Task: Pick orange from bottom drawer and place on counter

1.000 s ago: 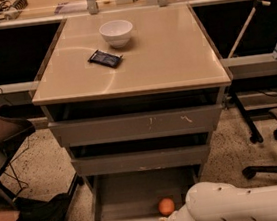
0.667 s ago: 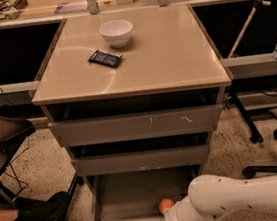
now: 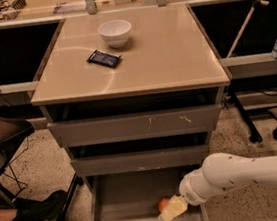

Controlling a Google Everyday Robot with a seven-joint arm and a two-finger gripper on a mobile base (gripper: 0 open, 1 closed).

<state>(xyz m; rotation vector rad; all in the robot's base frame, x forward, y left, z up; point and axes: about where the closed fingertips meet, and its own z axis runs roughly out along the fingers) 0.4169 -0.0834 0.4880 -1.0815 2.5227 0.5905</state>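
Observation:
The orange [image 3: 163, 203] lies on the floor of the open bottom drawer [image 3: 125, 205], right of its middle and partly hidden by my wrist. My white arm comes in from the right and reaches down into the drawer. My gripper [image 3: 166, 217] is at the orange, just in front of it and touching or nearly touching. The counter [image 3: 161, 49] is the beige top of the grey cabinet, high above the drawer.
On the counter stand a white bowl [image 3: 115, 33] and a dark packet [image 3: 104, 59]. Two shallower drawers [image 3: 130, 126] sit partly open above the bottom one. A shoe [image 3: 38, 213] and chair legs are at the left, a chair base at the right.
My arm has moved up the picture and a little right, from the bottom drawer's front edge to over the orange, now covering part of it.

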